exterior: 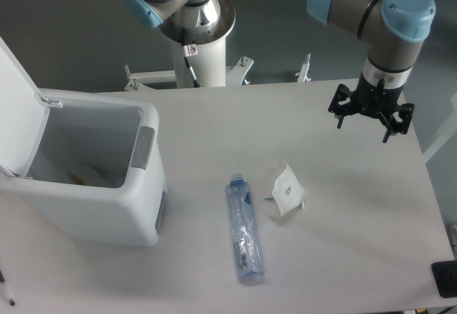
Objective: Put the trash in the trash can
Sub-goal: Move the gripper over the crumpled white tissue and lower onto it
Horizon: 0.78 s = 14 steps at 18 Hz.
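Fixed camera view, looking down on the table (343, 257)

1. Arm. We see the UR5e arm (371, 7) enter from the top of the frame, with its base column (200, 50) at upper centre and its wrist at upper right. The gripper (371, 118) hangs at the right of the frame, above the table surface and clear of every object. Its black fingers (341, 114) are spread wide apart, and we see nothing held between them.

2. Trash can. We locate the trash can (136, 214) at the left of the frame, standing on the table. Its flip lid (18, 107) is raised, tilted back at the far left edge. The grey latch (143, 148) sits on the right-hand rim. Inside, at the bottom, we see pale contents (89, 175) that we cannot identify.

3. Trash. The bottle (244, 232) lies on its side at lower centre, just right of the trash can and apart from it, with its cap end toward the top of the frame and its base toward the bottom edge. The wrapper (287, 191) lies just beside the upper part of the bottle, to its right; we cannot tell whether the two touch. Both items rest on the table, outside the trash can, well apart from the gripper.

4. Other. A dark object (444, 278) is cut off by the lower right edge of the frame
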Tool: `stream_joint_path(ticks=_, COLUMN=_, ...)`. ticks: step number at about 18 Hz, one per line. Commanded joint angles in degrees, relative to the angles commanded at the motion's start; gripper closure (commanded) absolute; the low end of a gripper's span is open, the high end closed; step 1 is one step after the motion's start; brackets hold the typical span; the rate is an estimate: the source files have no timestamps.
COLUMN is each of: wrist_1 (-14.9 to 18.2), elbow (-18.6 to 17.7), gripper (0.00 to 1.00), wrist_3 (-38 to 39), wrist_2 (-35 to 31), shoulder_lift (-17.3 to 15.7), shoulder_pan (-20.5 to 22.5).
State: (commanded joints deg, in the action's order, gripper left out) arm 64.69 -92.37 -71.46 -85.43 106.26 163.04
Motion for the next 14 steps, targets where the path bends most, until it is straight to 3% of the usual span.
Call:
stream_joint_path(ticks=4, wrist_1=-0.18, elbow=-0.96, gripper=0.0, wrist_3=3.07, wrist_2=0.17, shoulder_lift=-0.17, shoulder_pan=-1.58)
stream_joint_path(ticks=6, wrist_1=-0.61, elbow=-3.94, gripper=0.0, wrist_3=6.49, wrist_2=0.26, shoulder_lift=-1.75, shoulder_pan=-2.46)
stream_joint_path(ticks=7, wrist_1=-2.01, elbow=-6.39, gripper=0.0, wrist_3=7.55, wrist_2=0.44, shoulder_lift=-2.45, shoulder_pan=-2.63)
stream_joint_path(ticks=9, wrist_1=-7.88, elbow=-12.1, gripper=0.0, wrist_3=7.92, wrist_2=0.53, shoulder_lift=-4.91, shoulder_pan=-4.03)
stream_joint_path(ticks=11, wrist_1=-12.99, elbow=-16.33, gripper=0.0, wrist_3=8.0, wrist_2=0.53, shoulder_lift=-5.36, shoulder_pan=-5.71)
stream_joint_path(ticks=14, wrist_1=-15.64, elbow=-16.96, gripper=0.0, wrist_3=11.15, wrist_2=0.62, shoulder_lift=-3.61, shoulder_pan=-8.6)
